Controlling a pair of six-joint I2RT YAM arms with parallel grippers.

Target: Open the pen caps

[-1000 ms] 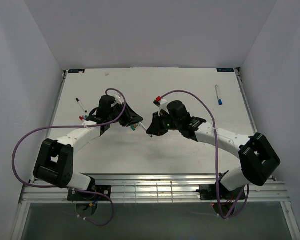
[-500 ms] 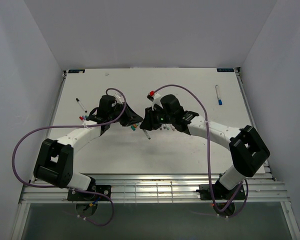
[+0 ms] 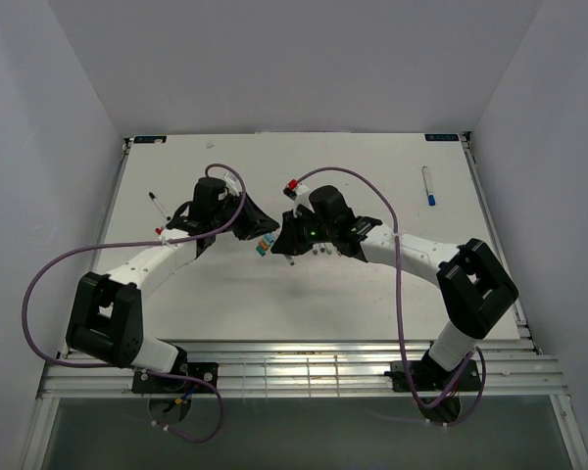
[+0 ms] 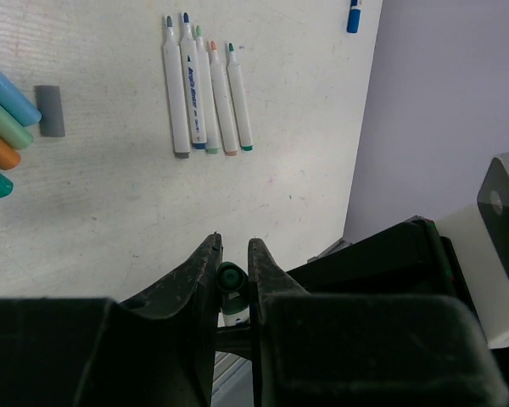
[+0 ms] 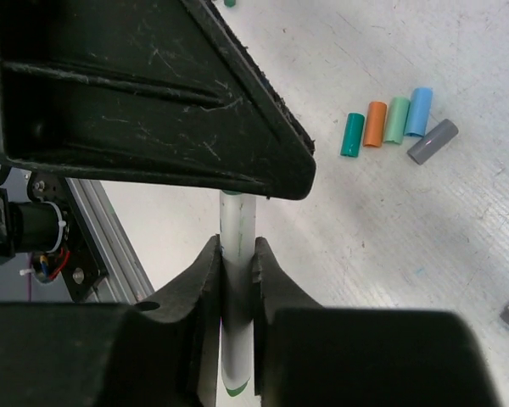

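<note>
"Looking for the pen [image 5: 237, 229] with the green cap [image 4: 231, 278]: where is it?"

"Over the middle of the table [image 3: 363, 157], between the two grippers and well apart from every edge. White tabletop runs on toward 12 o'clock. At 6 o'clock a metal rail [image 3: 294, 367] borders the near edge."

"What lies round it?"

"In the left wrist view, five uncapped pens [image 4: 205, 89] lie side by side at 12 o'clock. The loose caps [image 4: 4, 121], blue, green, orange, teal and grey, are at 10. From above, a blue-capped pen [image 3: 427, 184] lies at 2 o'clock near the right edge and a black-tipped pen [image 3: 157, 206] at 9."

"And the room?"

"Pale walls [image 3: 274, 59] close in on three sides of a matt, faintly marked surface."

"The jaws?"

"The left gripper [image 4: 234, 248] is clenched on the green cap, which pokes up between its fingers. The right gripper [image 5: 236, 250] is clamped round the white barrel, which runs straight through its jaws. Whether cap and barrel have parted, I cannot tell."
</note>
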